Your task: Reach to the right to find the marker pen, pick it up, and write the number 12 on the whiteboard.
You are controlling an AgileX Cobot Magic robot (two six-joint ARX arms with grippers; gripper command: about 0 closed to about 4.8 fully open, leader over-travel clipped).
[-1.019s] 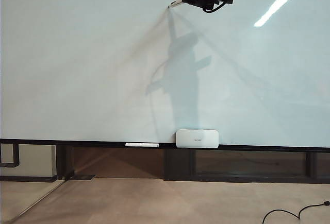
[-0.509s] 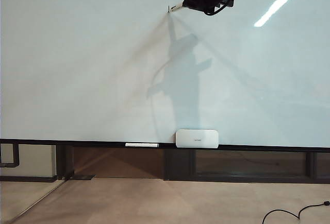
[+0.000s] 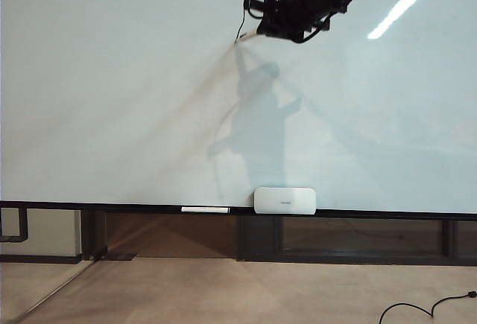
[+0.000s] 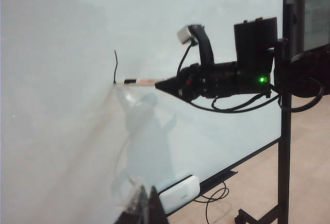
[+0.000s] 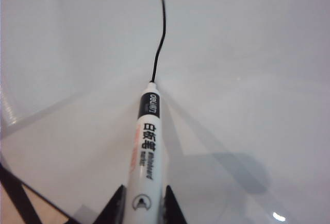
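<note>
The whiteboard (image 3: 112, 100) fills most of the exterior view. My right gripper (image 3: 262, 29) is high on it, shut on the marker pen (image 3: 248, 35). The pen's tip touches the board at the lower end of a thin, slightly curved black stroke (image 3: 241, 24). In the right wrist view the white marker pen (image 5: 147, 147) sits between the fingers of the right gripper (image 5: 144, 190), and the stroke (image 5: 161, 33) runs away from its tip. The left wrist view shows the stroke (image 4: 115, 67), the pen (image 4: 138, 82) and the right gripper (image 4: 164, 84) from the side. My left gripper (image 4: 147, 206) hangs shut and holds nothing, well away from the pen.
A white rounded box (image 3: 285, 199) and a slim white stick (image 3: 205, 209) rest on the board's dark lower ledge (image 3: 373, 213). A black cable (image 3: 417, 309) lies on the floor at the right. A dark stand post (image 4: 283, 157) rises beside the board.
My right gripper has moved down and a little left along the board with the pen. The black stroke has grown longer below its starting point.
</note>
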